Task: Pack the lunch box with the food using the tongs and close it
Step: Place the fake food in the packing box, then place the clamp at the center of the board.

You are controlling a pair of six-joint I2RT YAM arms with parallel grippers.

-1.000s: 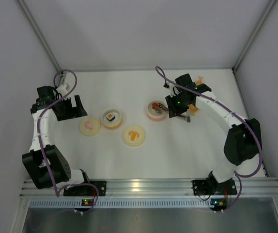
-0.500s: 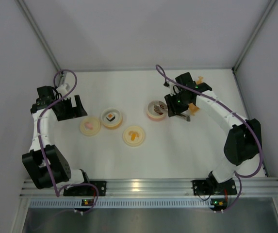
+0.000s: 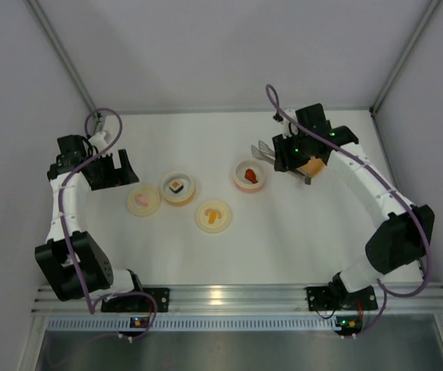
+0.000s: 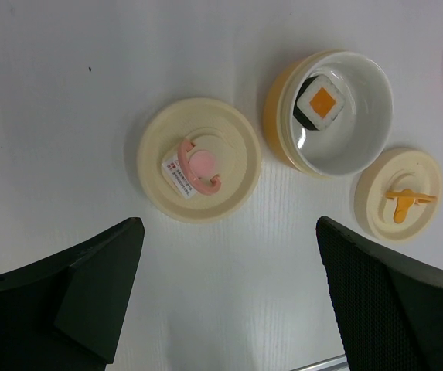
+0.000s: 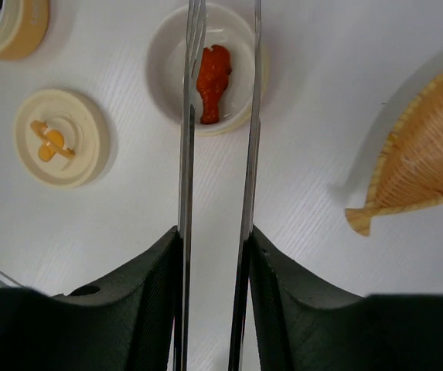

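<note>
My right gripper (image 5: 213,236) (image 3: 287,157) is shut on the silver tongs (image 5: 186,139) (image 3: 261,151), one arm against each finger. The tongs' tips hang spread over the pink lunch box bowl (image 3: 250,176) (image 5: 159,73), one on either side of the red food piece (image 5: 212,73) lying in it, and hold nothing. The white sushi roll (image 4: 325,104) (image 3: 176,186) sits in the yellow bowl (image 4: 279,116). My left gripper (image 4: 229,232) (image 3: 117,174) is open and empty, hovering just left of the lid with the pink handle (image 4: 198,168).
A second cream lid with an orange handle (image 3: 212,216) (image 5: 61,137) (image 4: 399,193) lies in front of the bowls. The orange leaf-shaped dish (image 5: 426,158) (image 3: 311,166) lies at the right, partly under my right wrist. White walls close in on three sides.
My right arm has risen with the tongs, drawing their tips up out of the pink bowl. The red piece stays in the bowl. The left arm is still.
</note>
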